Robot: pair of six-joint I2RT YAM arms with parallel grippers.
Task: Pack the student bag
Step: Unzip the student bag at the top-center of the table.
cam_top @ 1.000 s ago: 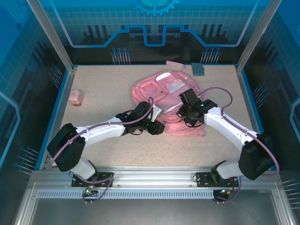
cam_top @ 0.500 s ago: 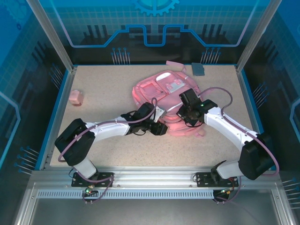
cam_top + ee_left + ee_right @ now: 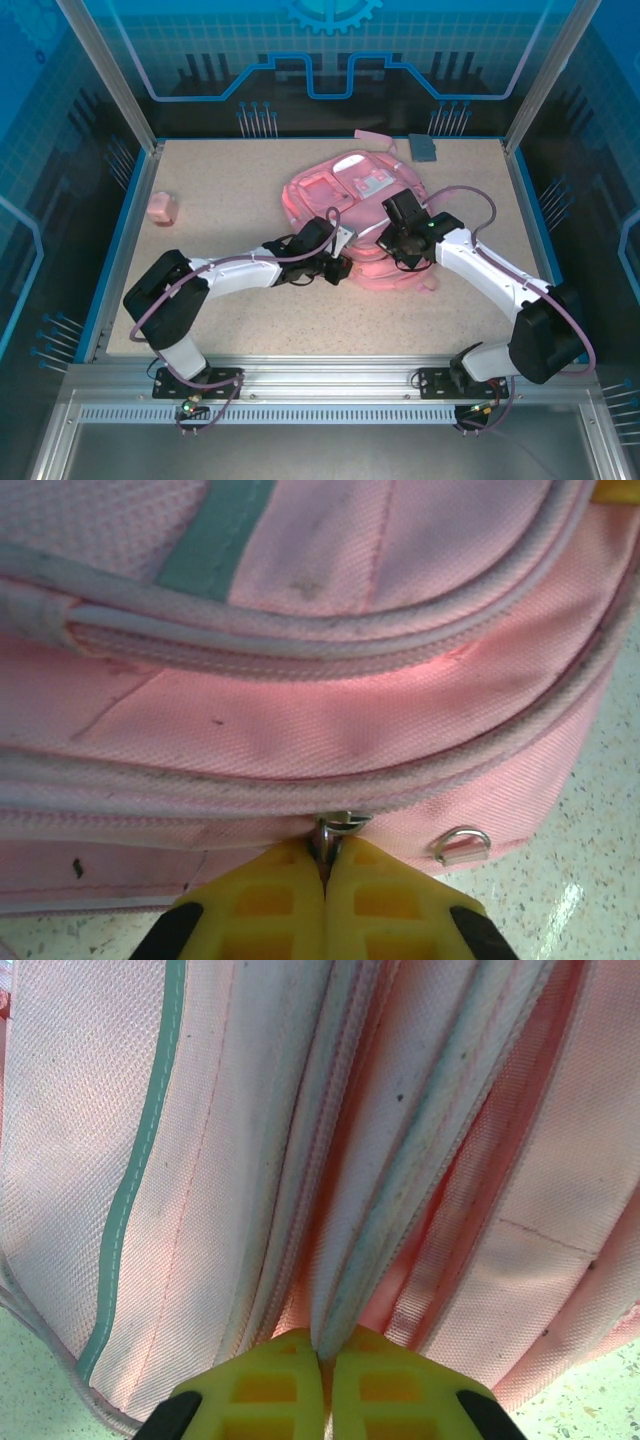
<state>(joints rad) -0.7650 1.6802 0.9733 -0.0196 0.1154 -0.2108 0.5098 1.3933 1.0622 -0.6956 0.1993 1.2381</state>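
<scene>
Top external view first, Ben: where is the student bag?

Lying flat on the far half of the table, Ana, a little right of the middle, front pockets up. Both arms reach in to its near edge.

What are the tools doing?

On the left wrist camera, the left gripper has its yellow fingers pressed together on the small metal zip pull at the bag's lower seam. A metal D-ring sits just to the right of it, untouched. On the right wrist camera, the right gripper is pinched tight on a fold of the pale zip trim, between the pink panels.

So one holds the bag, the other works the zip?

That is my reading: the right steadies the fabric while the left is set to draw the pull along. I judge this to be the opening step.

Is anything packed yet?

I see no sign of it. The zip line left of the pull looks closed, and no open mouth shows. The small pink block sits well apart near the left edge, and a grey flat item lies by the far edge, both outside the bag.

What is left, then?

Nearly all of it, I would say: open the compartment, put the loose things in, close it.
</scene>
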